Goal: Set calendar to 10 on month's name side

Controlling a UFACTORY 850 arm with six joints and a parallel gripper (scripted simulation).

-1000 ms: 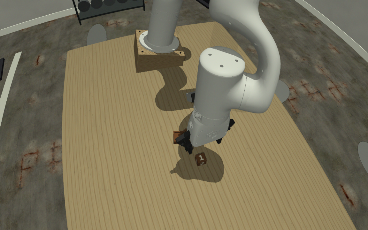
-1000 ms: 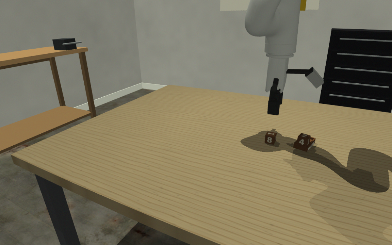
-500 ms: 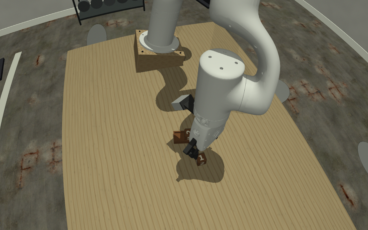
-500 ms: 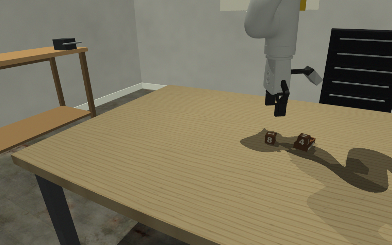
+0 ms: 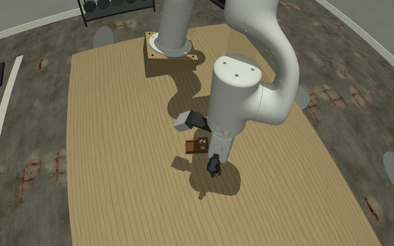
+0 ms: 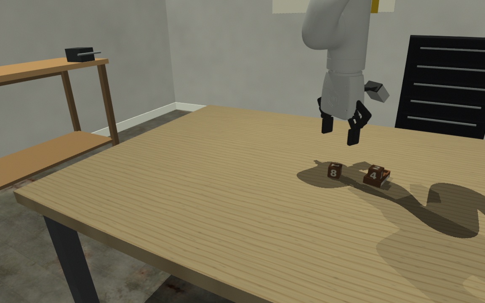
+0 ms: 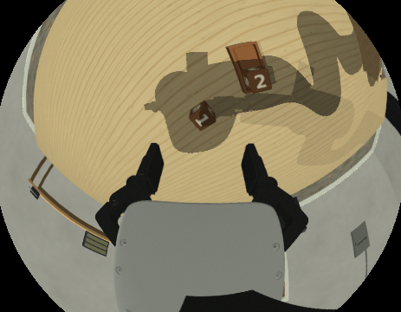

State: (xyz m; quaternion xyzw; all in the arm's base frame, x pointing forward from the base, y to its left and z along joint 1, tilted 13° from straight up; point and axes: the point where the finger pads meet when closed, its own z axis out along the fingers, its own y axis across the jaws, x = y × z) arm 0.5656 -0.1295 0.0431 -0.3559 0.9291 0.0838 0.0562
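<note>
The brown tray point(image 5: 189, 147) point(image 6: 371, 182) point(image 7: 247, 50) lies flat on the table. One cube point(image 5: 202, 143) point(image 6: 375, 172) point(image 7: 257, 81) sits in one half, 2 on top, 5 toward the top camera and 4 toward the exterior camera. The other half is empty; the month's name is not readable. A loose cube point(image 5: 215, 174) point(image 6: 334, 171) point(image 7: 203, 116) stands on the table beside the tray, 1 on top and 8 toward the exterior camera; it is partly hidden in the top view. My gripper point(image 6: 339, 136) point(image 7: 202, 153) is open and empty, high above the table near the loose cube.
The arm's wooden base block point(image 5: 170, 65) stands at the table's far end in the top view. A wooden shelf point(image 6: 41, 71) and a black drawer cabinet point(image 6: 451, 86) stand beyond the table. Arm shadows fall across the tray and loose cube.
</note>
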